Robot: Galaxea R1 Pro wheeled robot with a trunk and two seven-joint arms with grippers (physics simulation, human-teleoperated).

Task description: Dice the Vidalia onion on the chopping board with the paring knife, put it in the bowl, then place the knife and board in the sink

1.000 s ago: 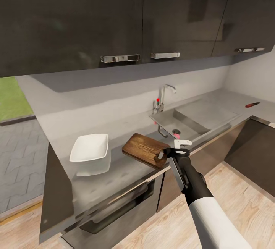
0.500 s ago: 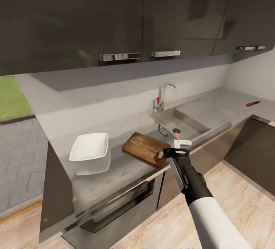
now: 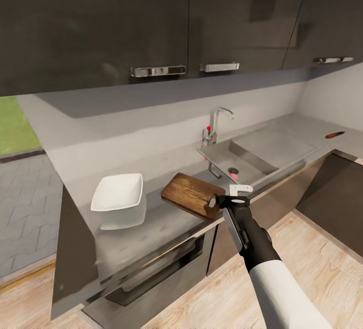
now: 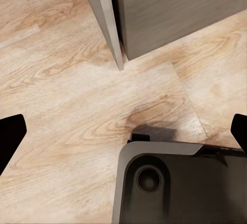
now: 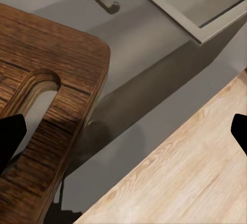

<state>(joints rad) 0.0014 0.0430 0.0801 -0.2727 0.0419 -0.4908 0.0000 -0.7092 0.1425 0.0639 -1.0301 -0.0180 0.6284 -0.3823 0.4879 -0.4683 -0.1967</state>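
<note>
One corner of the chopping board [image 3: 192,196] overhung the countertop [image 3: 151,228] front edge; right gripper [image 3: 225,199] wide apart beside its slot, left gripper [image 4: 123,134] wide too, fingertips cropped.

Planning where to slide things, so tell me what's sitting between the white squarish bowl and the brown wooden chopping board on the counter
Nothing. In the head view, only a narrow strip of bare grey countertop separates the white squarish bowl from the brown wooden chopping board.
</note>
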